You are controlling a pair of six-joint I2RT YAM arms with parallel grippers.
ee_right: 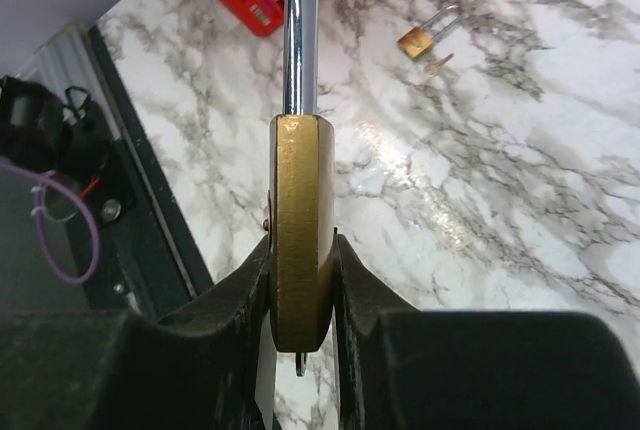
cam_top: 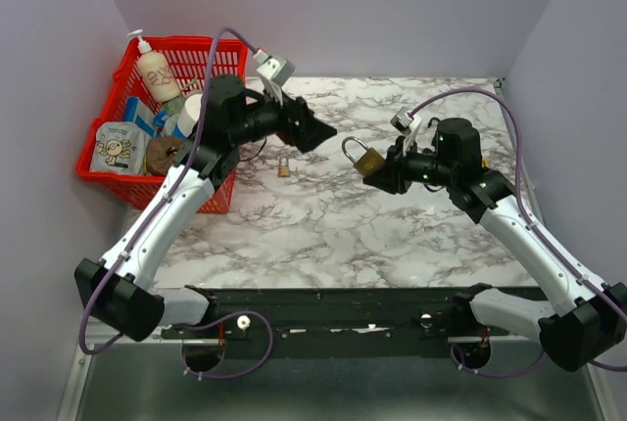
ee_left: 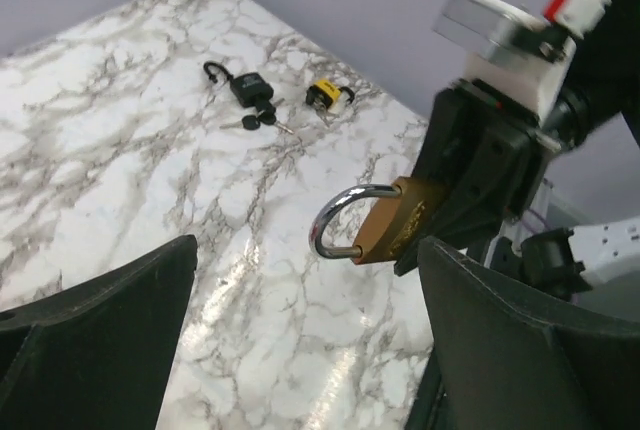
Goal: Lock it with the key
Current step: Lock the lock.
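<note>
Marble tabletop [cam_top: 392,235]; left jaws wide, empty; right jaws tight on brass padlock [cam_top: 366,160].

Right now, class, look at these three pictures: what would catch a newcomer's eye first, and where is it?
A brass padlock is held off the marble table in the right arm's jaws, mid-scene, with the left arm's jaws wide open facing it. Next comes the red basket, packed full, at the table's far left.
</note>
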